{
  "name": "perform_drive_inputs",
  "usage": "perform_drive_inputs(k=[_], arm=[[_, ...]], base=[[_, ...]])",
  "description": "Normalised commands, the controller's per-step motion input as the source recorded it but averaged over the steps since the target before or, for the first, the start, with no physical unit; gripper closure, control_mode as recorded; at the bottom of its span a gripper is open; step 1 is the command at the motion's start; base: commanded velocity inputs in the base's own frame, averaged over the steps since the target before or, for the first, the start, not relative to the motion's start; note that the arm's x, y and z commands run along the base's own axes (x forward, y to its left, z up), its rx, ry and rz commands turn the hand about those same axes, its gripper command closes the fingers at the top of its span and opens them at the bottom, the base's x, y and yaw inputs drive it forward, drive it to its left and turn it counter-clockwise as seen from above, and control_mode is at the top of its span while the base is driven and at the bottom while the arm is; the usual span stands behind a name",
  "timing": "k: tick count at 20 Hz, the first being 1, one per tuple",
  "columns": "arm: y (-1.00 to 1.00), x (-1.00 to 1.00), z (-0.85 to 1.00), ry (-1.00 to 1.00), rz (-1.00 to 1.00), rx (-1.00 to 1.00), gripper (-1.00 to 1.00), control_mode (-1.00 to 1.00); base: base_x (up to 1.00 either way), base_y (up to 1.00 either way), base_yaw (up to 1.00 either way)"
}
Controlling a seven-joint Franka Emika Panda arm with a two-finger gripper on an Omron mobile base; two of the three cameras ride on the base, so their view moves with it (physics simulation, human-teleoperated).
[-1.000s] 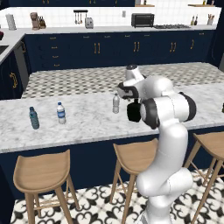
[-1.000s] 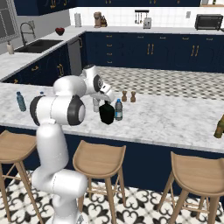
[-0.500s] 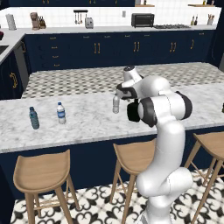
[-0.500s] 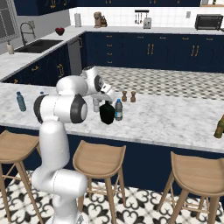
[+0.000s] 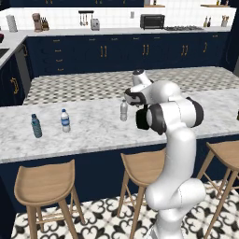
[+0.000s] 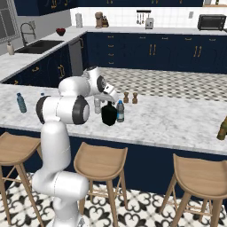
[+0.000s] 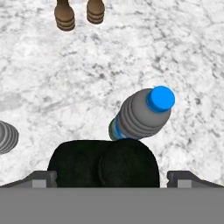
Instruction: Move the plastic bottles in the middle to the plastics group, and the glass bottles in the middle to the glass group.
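**Open gripper poised over the black bottle, water bottle crowding its side**

In the left base view, the teal-blue slim bottle [image 5: 36, 126] and the clear blue-capped bottle with a blue label [image 5: 65, 121] stand at the left of the frame on the white marble counter [image 5: 93, 135], well apart from the middle. The clear greyish water bottle [image 5: 123, 110] stands near the centre, just beside the white arm's wrist.

In the hand view, the gripper [image 7: 112, 177] looks straight down with its jaws spread wide and the black bottle between them. The squat glossy black glass bottle [image 7: 104, 163] sits at bottom centre between the finger tips, upright, its long axis pointing up at the camera. To its upper right, the clear water bottle with a blue cap [image 7: 142, 114] stands just beside it, also upright, cap towards the lens. Two small brown wooden shakers [image 7: 79, 15] sit at the top left, close together.

In the right base view, the black bottle stands at centre-left, the blue-capped one to its right.

The likely risk: a finger coming down on the right may clip the neighbouring water bottle and topple it. The round, glossy body could also slip if gripped off-centre.
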Motion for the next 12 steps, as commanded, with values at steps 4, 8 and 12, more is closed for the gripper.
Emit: perform_drive_inputs(k=[4, 8, 12], arm=[[0.0, -0.13, -0.24, -0.1, -0.04, 0.0, -1.0, -1.0], [0.0, -0.14, -0.32, -0.18, -0.06, 0.0, -1.0, -1.0], [0.0, -0.15, -0.36, -0.18, -0.04, 0.0, -1.0, -1.0]], base=[[0.0, 0.0, 0.0], [0.0, 0.0, 0.0], [0.0, 0.0, 0.0]])
